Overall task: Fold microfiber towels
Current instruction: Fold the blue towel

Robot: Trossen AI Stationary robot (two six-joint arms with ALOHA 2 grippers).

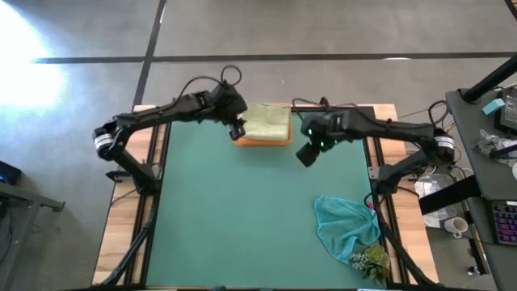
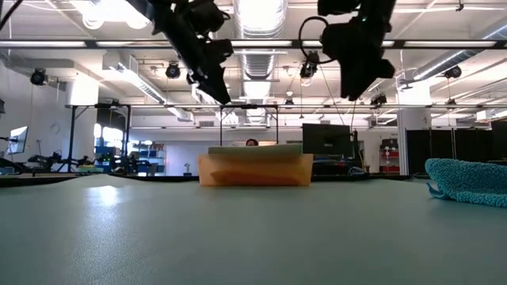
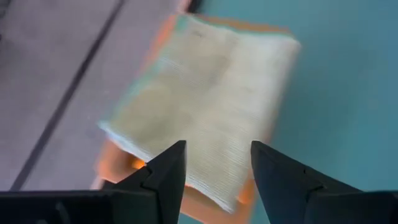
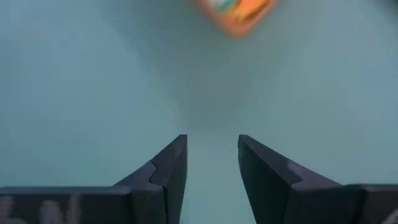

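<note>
near the mat's right edge i see the teal towel (image 1: 346,226), limp and probably light; pinch a corner. left gripper (image 3: 214,163) and right gripper (image 4: 211,152) both gape, empty.

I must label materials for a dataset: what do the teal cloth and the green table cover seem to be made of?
Teal cloth: a soft, fluffy fabric, probably microfiber or terry; it lies crumpled in loose folds with a nubby surface in the low view. Green table cover: smooth, flat mat, perhaps vinyl or rubber; it shows a faint sheen and fine grain.
</note>
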